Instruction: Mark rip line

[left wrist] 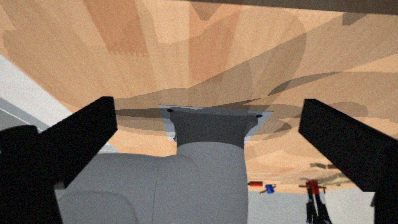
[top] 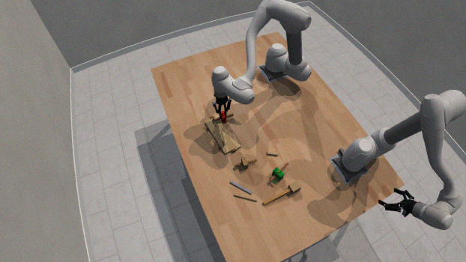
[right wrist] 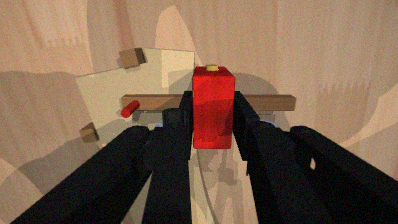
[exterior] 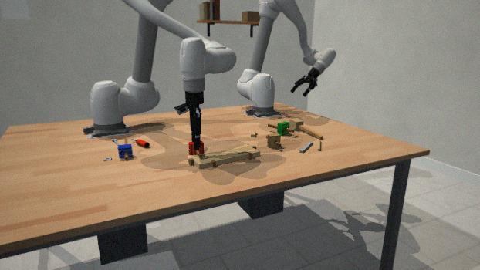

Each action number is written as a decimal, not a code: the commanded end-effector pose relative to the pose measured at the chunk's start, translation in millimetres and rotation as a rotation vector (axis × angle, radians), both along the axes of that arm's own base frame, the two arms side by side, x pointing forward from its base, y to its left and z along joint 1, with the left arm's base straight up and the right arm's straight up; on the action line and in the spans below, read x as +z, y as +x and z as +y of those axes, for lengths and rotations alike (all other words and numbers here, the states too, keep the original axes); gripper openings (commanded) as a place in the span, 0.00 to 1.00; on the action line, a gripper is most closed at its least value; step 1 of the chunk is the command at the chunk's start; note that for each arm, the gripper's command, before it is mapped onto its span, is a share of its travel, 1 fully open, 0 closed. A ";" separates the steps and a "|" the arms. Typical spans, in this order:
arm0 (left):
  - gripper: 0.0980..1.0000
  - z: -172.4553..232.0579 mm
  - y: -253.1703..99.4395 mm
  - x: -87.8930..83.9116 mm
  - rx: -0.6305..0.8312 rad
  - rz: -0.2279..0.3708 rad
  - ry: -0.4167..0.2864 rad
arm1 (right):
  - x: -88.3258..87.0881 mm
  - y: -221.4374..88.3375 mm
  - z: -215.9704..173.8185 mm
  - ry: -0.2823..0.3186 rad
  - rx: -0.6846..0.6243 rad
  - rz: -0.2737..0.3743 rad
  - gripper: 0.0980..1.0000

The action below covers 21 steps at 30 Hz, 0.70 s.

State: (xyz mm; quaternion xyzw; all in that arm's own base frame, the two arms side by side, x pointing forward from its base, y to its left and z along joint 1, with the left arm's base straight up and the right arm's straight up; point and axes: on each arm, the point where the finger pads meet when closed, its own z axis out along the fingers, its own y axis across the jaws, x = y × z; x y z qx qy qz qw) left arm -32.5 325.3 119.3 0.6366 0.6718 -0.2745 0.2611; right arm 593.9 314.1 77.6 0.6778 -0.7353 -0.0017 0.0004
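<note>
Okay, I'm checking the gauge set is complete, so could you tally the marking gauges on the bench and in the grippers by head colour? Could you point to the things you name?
Red gauge (top: 223, 117) (exterior: 191, 149) (left wrist: 313, 187) (right wrist: 213, 112): 1
Blue gauge (exterior: 125, 151) (left wrist: 270, 189): 1
Green gauge (top: 278, 174) (exterior: 283, 128): 1
Plain wood gauge (top: 244, 164) (exterior: 274, 142): 1
Total: 4

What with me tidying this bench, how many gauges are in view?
4: red, in the right gripper; blue, near the screwdriver; green, near the mallet; plain wood, between board and green. The arms may hide others.
</note>
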 end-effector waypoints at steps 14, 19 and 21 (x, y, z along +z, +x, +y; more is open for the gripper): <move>1.00 -4.8 -2.8 1.7 0.002 0.001 -0.008 | 0.8 4.1 14.0 0.010 0.019 -0.003 0.00; 1.00 -4.8 -2.8 1.7 0.002 0.001 -0.008 | 0.8 4.0 18.7 0.010 0.028 -0.002 0.00; 1.00 -4.8 -2.8 1.7 0.002 0.001 -0.008 | 0.8 4.4 20.0 0.010 0.030 -0.003 0.00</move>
